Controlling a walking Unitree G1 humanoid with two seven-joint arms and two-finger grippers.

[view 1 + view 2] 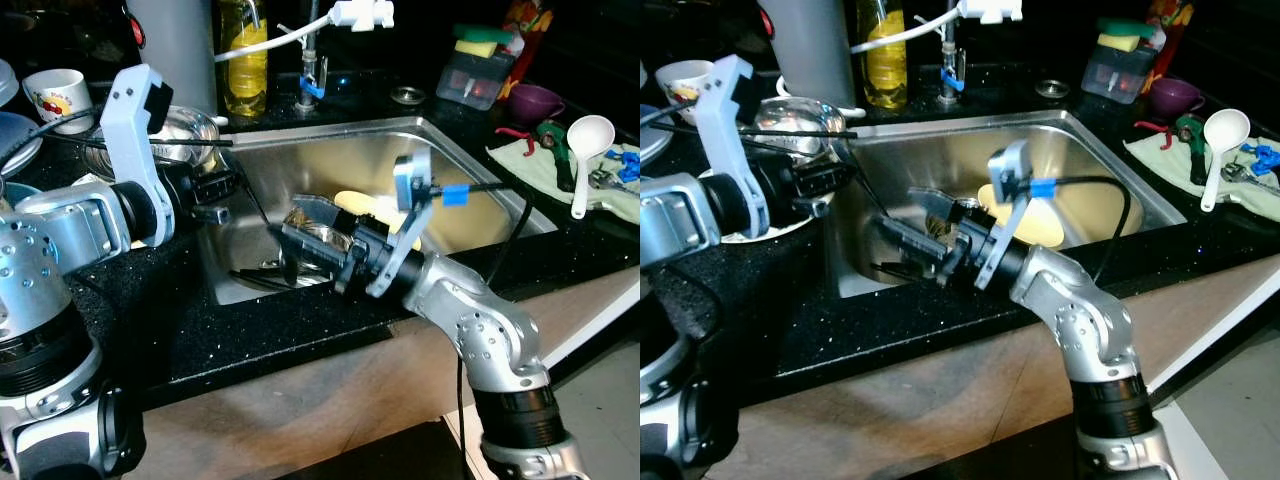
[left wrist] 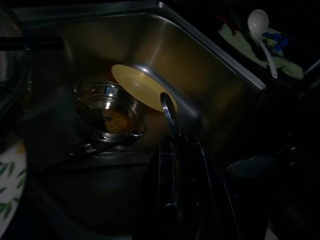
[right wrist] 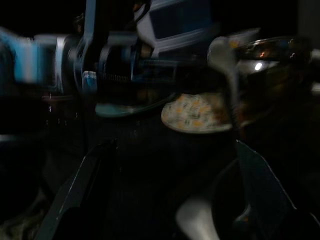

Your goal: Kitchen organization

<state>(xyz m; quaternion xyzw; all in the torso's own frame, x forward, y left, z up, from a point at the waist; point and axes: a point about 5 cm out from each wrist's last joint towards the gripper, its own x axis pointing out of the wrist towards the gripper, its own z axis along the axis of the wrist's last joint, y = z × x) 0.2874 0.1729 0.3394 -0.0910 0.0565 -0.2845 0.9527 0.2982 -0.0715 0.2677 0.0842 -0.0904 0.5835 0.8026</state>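
A steel sink [image 1: 470,165] holds a steel pot [image 1: 322,236] with a yellow plate [image 1: 372,208] leaning behind it. My left gripper [image 1: 225,190] hangs over the sink's left rim. It is shut on a metal spoon [image 2: 168,109], whose bowl [image 3: 223,50] sticks out past the fingertips. My right gripper [image 1: 295,240] points level over the sink from the front. It stands open in the air above the pot, with its two fingers [image 3: 75,195] spread wide. It does not touch the pot.
A steel bowl [image 1: 190,132], a mug [image 1: 58,95] and a patterned plate [image 1: 765,228] sit on the left counter. Behind the sink are a yellow bottle [image 1: 245,62] and the faucet [image 1: 312,72]. At right, a white ladle [image 1: 585,150] lies on a green cloth.
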